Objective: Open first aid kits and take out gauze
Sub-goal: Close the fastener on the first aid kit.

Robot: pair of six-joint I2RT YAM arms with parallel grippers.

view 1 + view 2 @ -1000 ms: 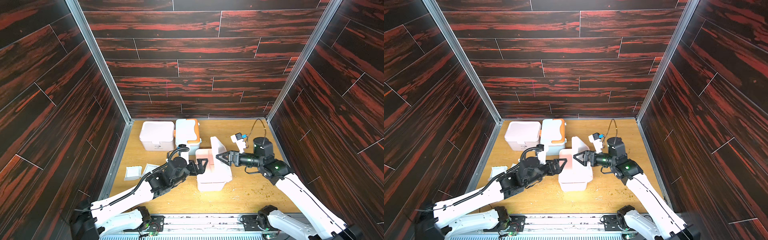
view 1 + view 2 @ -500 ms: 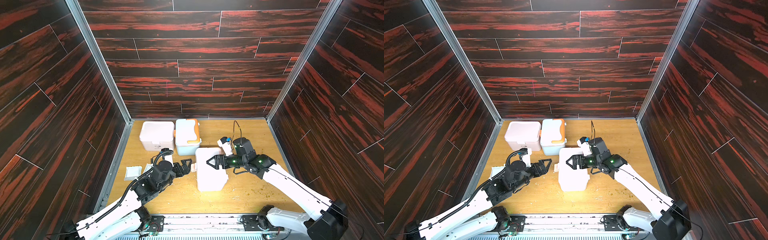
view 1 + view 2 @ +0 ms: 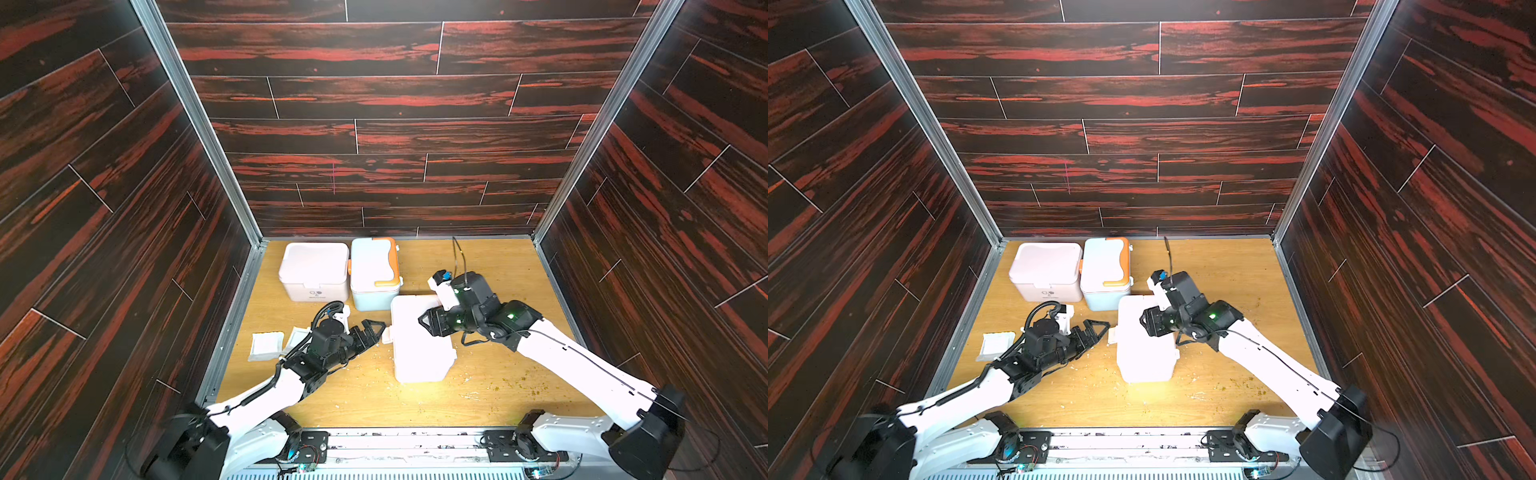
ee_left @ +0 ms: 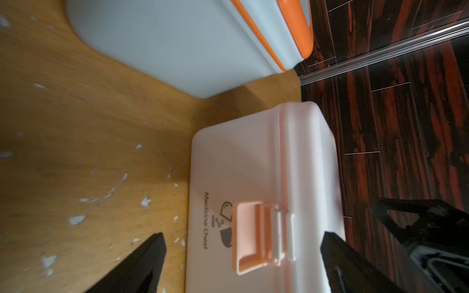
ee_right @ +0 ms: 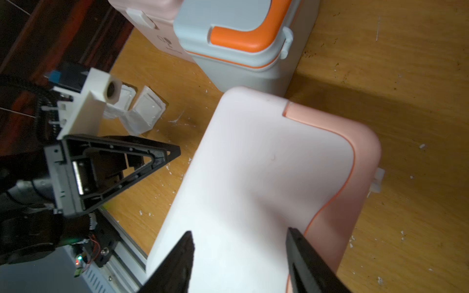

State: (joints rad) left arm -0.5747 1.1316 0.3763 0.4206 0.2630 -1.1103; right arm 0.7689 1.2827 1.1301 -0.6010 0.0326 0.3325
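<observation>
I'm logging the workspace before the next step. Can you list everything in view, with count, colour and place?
centre kit: 1, pinkish-white; mid-table, lid down.
back pink kit: 1, pinkish-white; back left, closed.
blue kit: 1, pale blue-white, orange handle; back, beside the back pink kit.
gauze packets: 2 visible, white; on the table's left side, by the left arm.
crumbs: many, white and dark; scattered on the table.
table: 1, light wood.
walls: dark red-streaked planks; three sides.
left gripper: 1, black; open, at the centre kit's latch side.
right gripper: 1, black; jaws apart over the centre kit's lid.
</observation>
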